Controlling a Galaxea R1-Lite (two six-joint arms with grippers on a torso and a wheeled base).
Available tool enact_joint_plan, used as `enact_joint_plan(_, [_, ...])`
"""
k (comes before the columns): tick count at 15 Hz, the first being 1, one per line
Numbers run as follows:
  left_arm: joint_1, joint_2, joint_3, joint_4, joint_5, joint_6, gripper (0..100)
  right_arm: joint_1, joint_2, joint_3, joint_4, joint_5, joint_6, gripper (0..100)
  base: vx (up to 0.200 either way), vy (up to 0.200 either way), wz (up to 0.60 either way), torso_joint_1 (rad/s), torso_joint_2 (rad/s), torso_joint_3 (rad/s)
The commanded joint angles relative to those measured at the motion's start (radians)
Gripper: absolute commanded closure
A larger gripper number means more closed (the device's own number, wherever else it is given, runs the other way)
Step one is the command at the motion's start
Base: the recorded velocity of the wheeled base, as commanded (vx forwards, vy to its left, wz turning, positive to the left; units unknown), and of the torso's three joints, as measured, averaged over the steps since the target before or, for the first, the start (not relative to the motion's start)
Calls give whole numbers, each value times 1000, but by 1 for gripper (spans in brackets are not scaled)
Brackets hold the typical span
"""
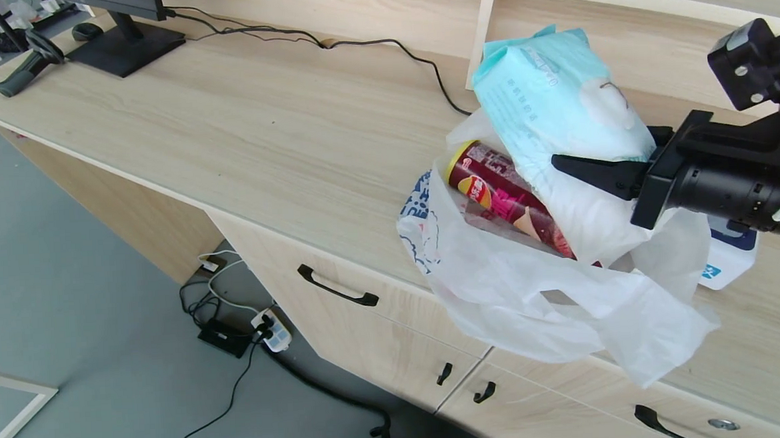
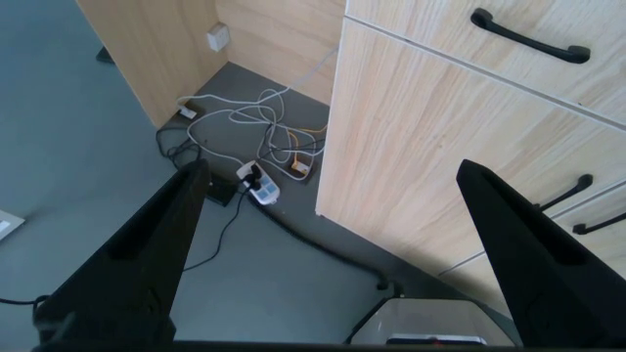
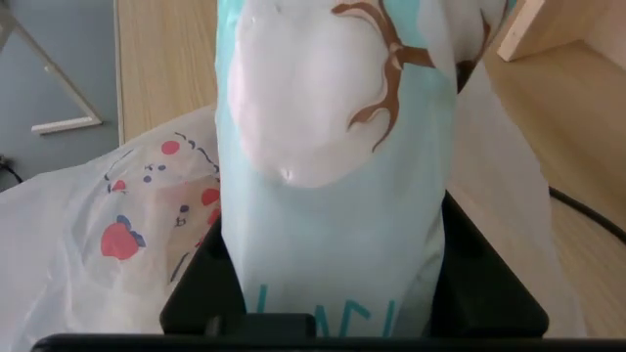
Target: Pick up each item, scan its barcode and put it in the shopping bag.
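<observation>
My right gripper (image 1: 580, 145) is shut on a light blue soft pack (image 1: 550, 97) with a white flap, holding it tilted over the mouth of the white plastic shopping bag (image 1: 500, 286). The bag slumps at the counter's front edge, and a red snack can (image 1: 502, 193) lies slanted inside it. In the right wrist view the pack (image 3: 333, 147) sits between my fingers (image 3: 201, 284), with the printed bag (image 3: 127, 225) underneath. My left gripper (image 2: 331, 171) is open with nothing in it, low beside the cabinet drawers (image 2: 440, 127) and above the grey floor.
A handheld scanner (image 1: 25, 64) and a monitor stand (image 1: 126, 46) sit at the counter's far left, with a black cable (image 1: 381, 42) trailing across the back. A white box (image 1: 726, 261) stands to the right of the bag. A power strip (image 1: 272, 328) and wires lie on the floor.
</observation>
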Motion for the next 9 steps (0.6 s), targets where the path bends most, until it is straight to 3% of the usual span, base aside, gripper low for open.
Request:
enact_joint_plan(1, [0, 0, 0, 1, 0, 1, 0, 16, -27, -9, 17, 4, -1, 100, 0, 0, 0, 0, 0, 0])
enact_joint_plan(9, [0, 2, 0, 3, 0, 1, 0, 42, -34, 49, 97, -65, -116, 100, 0, 0, 0, 0, 0, 0])
